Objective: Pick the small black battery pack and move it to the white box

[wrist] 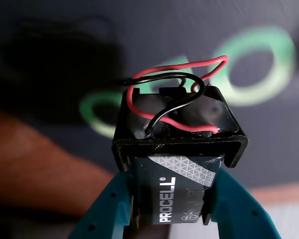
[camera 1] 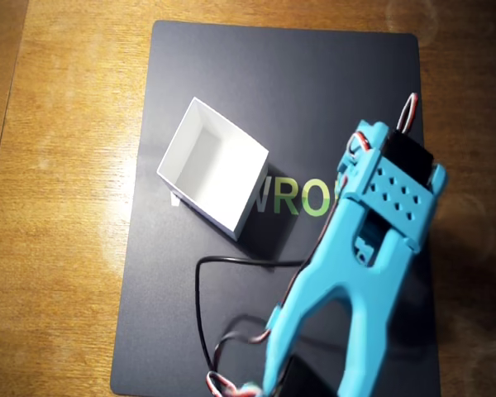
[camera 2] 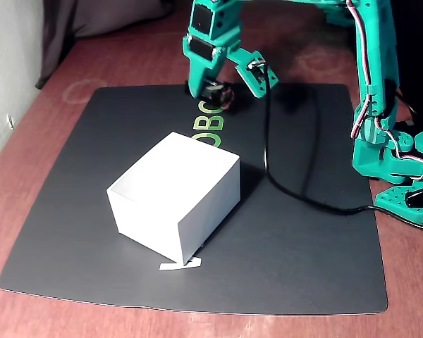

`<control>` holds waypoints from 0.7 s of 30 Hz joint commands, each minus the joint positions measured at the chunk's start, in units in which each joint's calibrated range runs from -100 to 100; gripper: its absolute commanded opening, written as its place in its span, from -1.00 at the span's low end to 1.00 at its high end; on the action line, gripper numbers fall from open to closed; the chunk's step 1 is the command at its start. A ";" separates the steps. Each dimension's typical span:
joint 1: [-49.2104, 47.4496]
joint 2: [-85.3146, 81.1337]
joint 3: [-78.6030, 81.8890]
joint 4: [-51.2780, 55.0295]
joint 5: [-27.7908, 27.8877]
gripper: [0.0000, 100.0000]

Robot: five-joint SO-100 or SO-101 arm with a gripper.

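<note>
The small black battery pack (wrist: 179, 129), with red and black wires and a PROCELL cell inside, is clamped between my teal fingers (wrist: 114, 204). My gripper (wrist: 177, 191) is shut on it. In the fixed view the gripper (camera 2: 213, 91) holds the pack (camera 2: 218, 94) just above the far part of the black mat, by the green letters. The white box (camera 2: 208, 211) stands open-topped nearer the camera, apart from the gripper. In the overhead view the box (camera 1: 219, 149) is left of my arm (camera 1: 372, 248), which hides the pack.
A black mat (camera 2: 303, 267) with green lettering covers the wooden table (camera 1: 58, 207). A black cable (camera 2: 282, 186) runs across the mat to the arm's base (camera 2: 398, 162) at the right. A white letter printed on the mat shows by the box's near corner.
</note>
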 commanded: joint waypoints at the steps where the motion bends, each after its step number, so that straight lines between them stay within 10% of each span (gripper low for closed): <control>1: -5.91 -10.95 -1.32 -0.69 -7.64 -0.86; 21: -48.26 -44.18 -1.41 10.96 -31.71 -0.86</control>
